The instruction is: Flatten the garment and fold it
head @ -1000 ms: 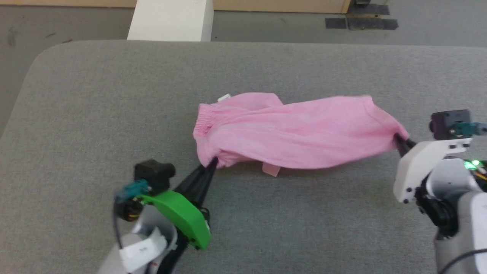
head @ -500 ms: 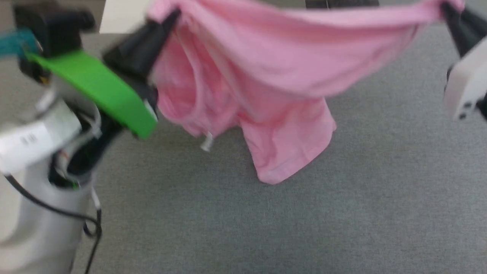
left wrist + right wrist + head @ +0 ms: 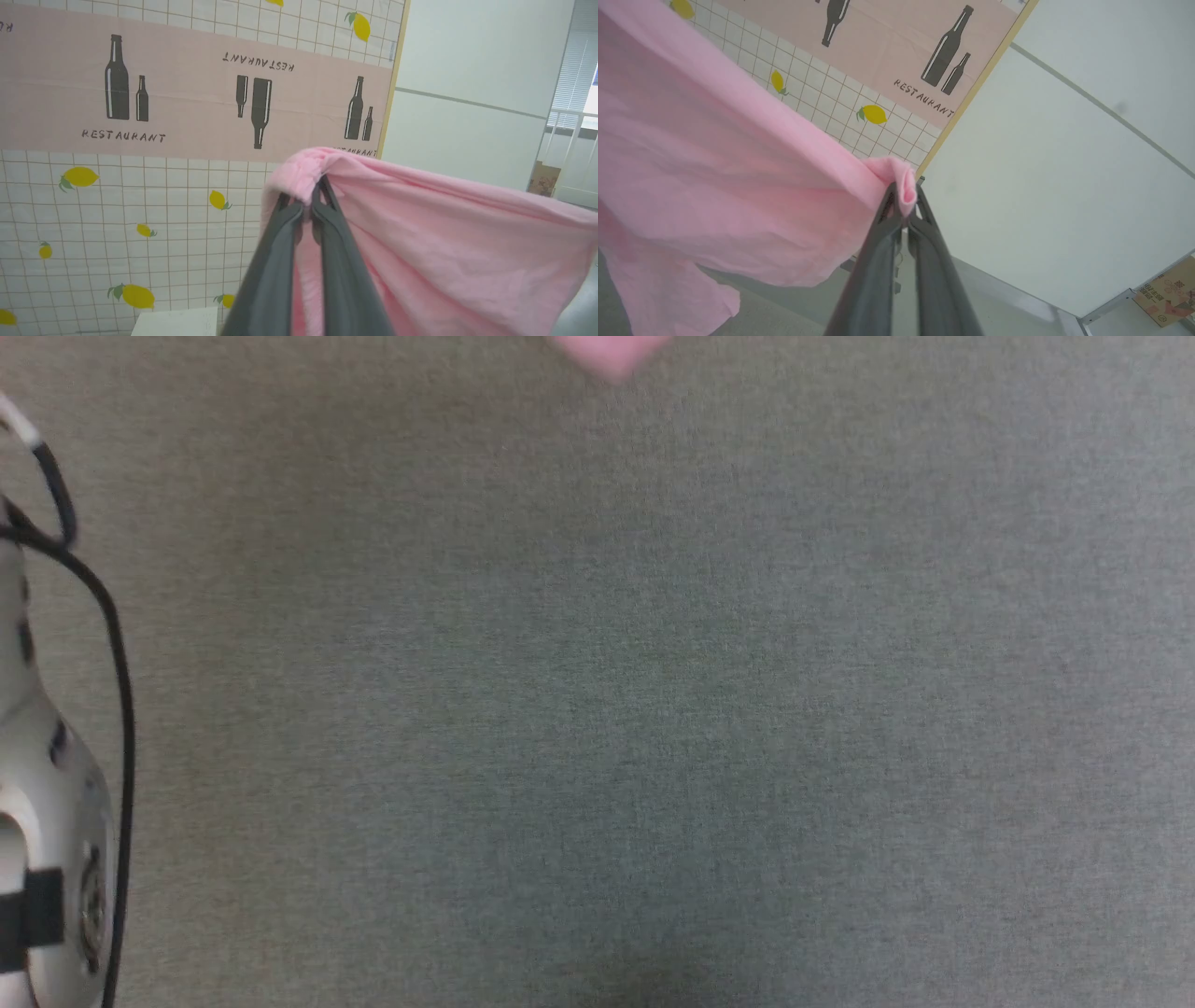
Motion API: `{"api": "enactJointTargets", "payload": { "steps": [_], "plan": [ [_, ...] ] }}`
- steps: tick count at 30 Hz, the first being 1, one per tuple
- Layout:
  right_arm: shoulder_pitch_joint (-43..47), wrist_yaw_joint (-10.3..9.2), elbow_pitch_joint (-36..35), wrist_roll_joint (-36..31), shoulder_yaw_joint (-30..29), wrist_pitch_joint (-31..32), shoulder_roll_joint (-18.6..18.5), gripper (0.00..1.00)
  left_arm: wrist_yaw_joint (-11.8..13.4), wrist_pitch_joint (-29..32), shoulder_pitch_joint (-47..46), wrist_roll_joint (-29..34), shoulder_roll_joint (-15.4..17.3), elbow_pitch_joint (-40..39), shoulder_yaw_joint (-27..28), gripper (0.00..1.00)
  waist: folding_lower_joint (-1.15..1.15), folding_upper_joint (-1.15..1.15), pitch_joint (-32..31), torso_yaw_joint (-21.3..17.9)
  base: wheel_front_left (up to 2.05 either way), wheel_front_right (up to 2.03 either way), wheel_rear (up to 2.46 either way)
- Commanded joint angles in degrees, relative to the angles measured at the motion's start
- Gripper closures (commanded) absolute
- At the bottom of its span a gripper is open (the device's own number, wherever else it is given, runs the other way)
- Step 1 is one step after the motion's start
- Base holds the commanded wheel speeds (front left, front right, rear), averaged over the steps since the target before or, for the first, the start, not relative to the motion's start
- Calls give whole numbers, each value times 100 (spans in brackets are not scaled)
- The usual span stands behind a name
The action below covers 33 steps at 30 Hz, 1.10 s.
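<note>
Garment (image 3: 444, 252) aloft over worktop (image 3: 597, 709), spread probably for flattening. Clenched at 2 ends by left end effector (image 3: 311, 198) and right end effector (image 3: 903, 207).

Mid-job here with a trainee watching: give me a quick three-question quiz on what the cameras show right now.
1. True or false: the left gripper is open.
2. The pink shorts are: A) lying flat, B) hung between both grippers, C) folded.
3. What does the right gripper pinch?
Key: 1 false, it is shut on the shorts; 2 B; 3 an edge of the shorts.
</note>
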Motion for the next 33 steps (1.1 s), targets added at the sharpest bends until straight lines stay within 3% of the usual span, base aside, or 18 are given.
{"api": "enactJointTargets", "payload": {
  "steps": [1, 5, 9, 10, 11, 19, 24, 33],
  "plan": [
    [-210, -10, 143, -129, -55, -209, 43, 100, 69, -221, -246, 73, -16, 121, 88, 100, -1, 0, 430, -198, 0, 0, 0],
    [-439, -10, 534, -225, -126, -641, 220, 100, 59, -711, -424, 91, -86, 484, 192, 100, -1, 0, 469, -184, 0, 0, 0],
    [-31, -10, 813, -45, -43, -695, 244, 100, -114, -803, 41, -68, -183, 837, 122, 100, -1, 0, 360, -109, 0, 0, 0],
    [181, -10, 838, 52, -14, -681, 236, 100, -189, -796, 291, -145, -231, 918, 78, 100, -1, 0, 301, -87, 0, 0, 0],
    [949, -10, 799, 374, 120, -463, 146, 100, -346, -721, 1090, -152, -225, 1037, -163, 100, -1, 0, 114, -25, 0, 0, 0],
    [3565, -10, -211, 1229, 84, 150, -80, 100, -548, -153, 3614, -366, 37, 698, -736, 100, -1, 0, -573, 21, 0, 0, 0],
    [5325, -10, -937, 1379, -366, 406, 130, 100, -463, 294, 5270, -676, 176, -8, -883, 100, -1, 0, -1022, 37, 0, 0, 0],
    [7776, -10, -1970, 1156, -1142, 1010, 783, 100, 65, 985, 7432, -760, 480, -1303, -1168, 100, -1, 0, -1554, 169, 0, 0, 0]
  ]
}}
